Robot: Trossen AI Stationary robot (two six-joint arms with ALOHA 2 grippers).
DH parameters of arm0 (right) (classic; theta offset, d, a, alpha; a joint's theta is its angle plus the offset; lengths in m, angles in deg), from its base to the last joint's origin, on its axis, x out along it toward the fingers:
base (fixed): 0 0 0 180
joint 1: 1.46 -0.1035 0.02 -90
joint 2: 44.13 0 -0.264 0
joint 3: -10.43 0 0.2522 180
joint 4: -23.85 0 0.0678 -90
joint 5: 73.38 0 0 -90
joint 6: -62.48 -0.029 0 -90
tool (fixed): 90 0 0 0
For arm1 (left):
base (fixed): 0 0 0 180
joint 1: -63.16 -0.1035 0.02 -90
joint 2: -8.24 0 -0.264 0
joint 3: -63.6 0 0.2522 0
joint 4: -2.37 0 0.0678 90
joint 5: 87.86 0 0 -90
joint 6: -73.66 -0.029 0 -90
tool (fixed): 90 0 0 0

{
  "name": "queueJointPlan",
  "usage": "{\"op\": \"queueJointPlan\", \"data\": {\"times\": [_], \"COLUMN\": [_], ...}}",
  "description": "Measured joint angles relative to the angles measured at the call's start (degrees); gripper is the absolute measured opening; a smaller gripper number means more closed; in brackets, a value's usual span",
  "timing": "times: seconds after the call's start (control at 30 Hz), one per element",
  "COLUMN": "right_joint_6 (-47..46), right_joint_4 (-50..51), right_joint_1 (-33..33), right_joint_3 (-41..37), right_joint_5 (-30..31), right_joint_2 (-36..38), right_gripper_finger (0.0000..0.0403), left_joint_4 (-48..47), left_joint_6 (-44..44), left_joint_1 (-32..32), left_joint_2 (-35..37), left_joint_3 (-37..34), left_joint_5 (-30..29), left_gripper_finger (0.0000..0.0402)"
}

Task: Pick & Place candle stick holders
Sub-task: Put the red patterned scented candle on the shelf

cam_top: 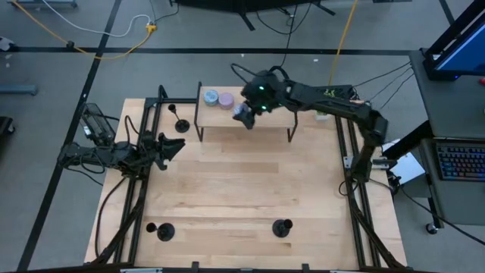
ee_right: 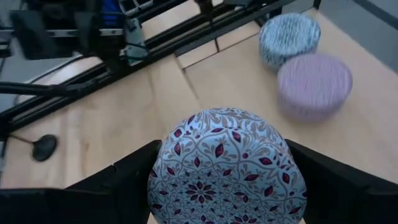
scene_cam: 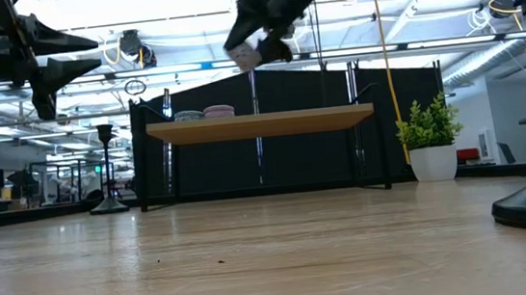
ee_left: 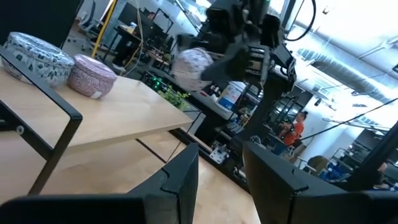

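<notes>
Overhead, the right pincer (cam_top: pixel 244 114) clamps a patterned tin (ee_right: pixel 227 168) at twelve o'clock above the shelf (cam_top: pixel 250 120); the left pincer (cam_top: pixel 173 146), partly open and empty, waits at nine.

Light wooden table (cam_top: pixel 227 189) with dark metal framing along both sides. Low wooden shelf (cam_top: pixel 250 114) on black legs at far edge of table. On shelf, near one end: pale-blue patterned tin (ee_right: pixel 289 38) and lilac tin (ee_right: pixel 314 84), just beside each other, possibly touching. Third round tin (ee_right: pixel 227 168), white with maroon floral pattern, raised above shelf. Potted green plant (scene_cam: pixel 429 146) in white pot on table at far edge. Keyboard (cam_top: pixel 460 161) on side desk.
</notes>
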Motion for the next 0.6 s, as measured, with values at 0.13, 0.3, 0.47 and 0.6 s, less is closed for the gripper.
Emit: {"op": "queueJointPlan", "data": {"times": [0.13, 0.3, 0.47, 0.6], "right_joint_6": [2.7, 4.9, 7.5, 9.2], "right_joint_4": [3.0, 7.9, 9.3, 10.0], "right_joint_1": [1.0, 1.8, 1.8, 1.8], "right_joint_3": [5.8, 8.7, 8.9, 8.9], "right_joint_5": [2.6, 4.7, 9.0, 10.6], "right_joint_2": [-6.0, -10.5, -11.4, -11.4], "right_gripper_finger": [0.0295, 0.0295, 0.0295, 0.0295], "left_joint_4": [0.0, 0.0, 0.0, 0.0], "left_joint_6": [-0.5, -0.7, -0.7, -0.8], "left_joint_1": [0.0, 0.0, 0.0, 0.0], "left_joint_2": [0.0, 0.0, 0.0, 0.0], "left_joint_3": [0.0, 0.0, 0.0, 0.0], "left_joint_5": [-1.1, -1.9, -2.5, -3.6], "left_gripper_finger": [0.0131, 0.0131, 0.0131, 0.0131]}}
